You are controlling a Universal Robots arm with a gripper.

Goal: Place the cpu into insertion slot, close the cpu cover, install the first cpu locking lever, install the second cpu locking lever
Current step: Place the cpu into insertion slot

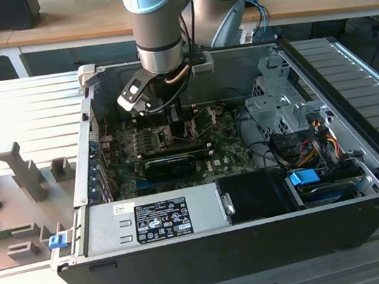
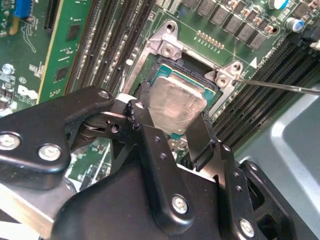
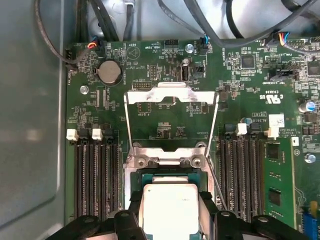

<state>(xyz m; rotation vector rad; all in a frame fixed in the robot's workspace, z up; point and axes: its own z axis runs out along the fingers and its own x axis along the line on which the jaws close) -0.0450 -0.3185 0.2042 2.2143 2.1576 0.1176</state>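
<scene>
The gripper (image 2: 172, 120) pinches the chip (image 3: 170, 207) at the socket (image 3: 170, 173) (cover (image 3: 171, 94) raised); seating it well probably means level, square, no sliding.

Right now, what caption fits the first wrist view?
Black gripper clasps the pale silvery square cpu at the metal-rimmed insertion slot; the silvery frame-plate cpu cover is open.

One cpu (image 3: 170, 207), one insertion slot (image 3: 167, 173), one cpu cover (image 3: 171, 94)
</scene>
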